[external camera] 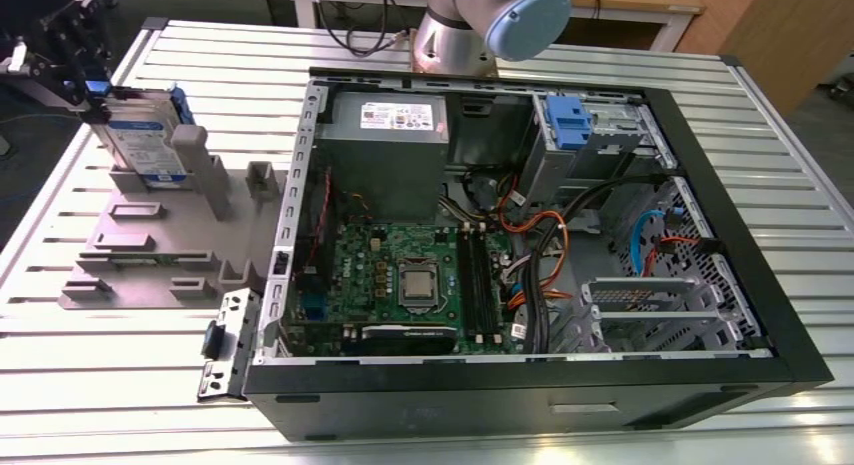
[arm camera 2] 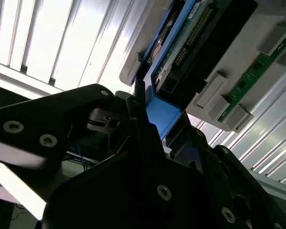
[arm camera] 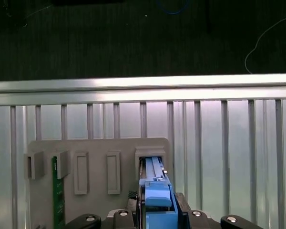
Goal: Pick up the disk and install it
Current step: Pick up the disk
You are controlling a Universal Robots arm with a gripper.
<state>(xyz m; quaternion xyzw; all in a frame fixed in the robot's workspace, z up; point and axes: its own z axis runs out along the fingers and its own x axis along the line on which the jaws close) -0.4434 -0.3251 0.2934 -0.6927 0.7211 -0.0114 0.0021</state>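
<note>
Nearest the onlooker in the exterior view, an open black computer case (external camera: 534,390) lies on its side on a slatted aluminium table (external camera: 107,385). It exposes a green motherboard (external camera: 400,250), orange and black cables (external camera: 534,235), a grey power supply (external camera: 387,145) with a white sticker and, at its far corner, a grey metal drive bay (external camera: 567,120) with a blue plastic tab. To the exterior view's left, just beside the case's raised wall, sits a grey slotted fixture (external camera: 140,235). In the first wrist view a green memory module (arm camera: 57,191) is held between two of its clips. At the fixture's far end stands the disk (external camera: 144,140), seated on edge in a slot and well apart from the drive bay, with the case wall and power supply between them. A grey post (external camera: 188,150) of the fixture covers part of the disk's lower edge on the exterior view's right. The disk's long axis is close to upright, running from the slot up toward the gripper, and its broad labelled face is turned toward the onlooker. It is a flat silver-grey drive with a white-and-blue label, framed by a bright blue plastic bracket whose upper end shows as a blue tab in both wrist views. The black gripper (external camera: 91,85) meets the disk from above, and in the second wrist view its fingers (arm camera 2: 140,119) pinch the blue bracket from either side. Farthest back rises the silver base of the robot arm (external camera: 461,35).
</note>
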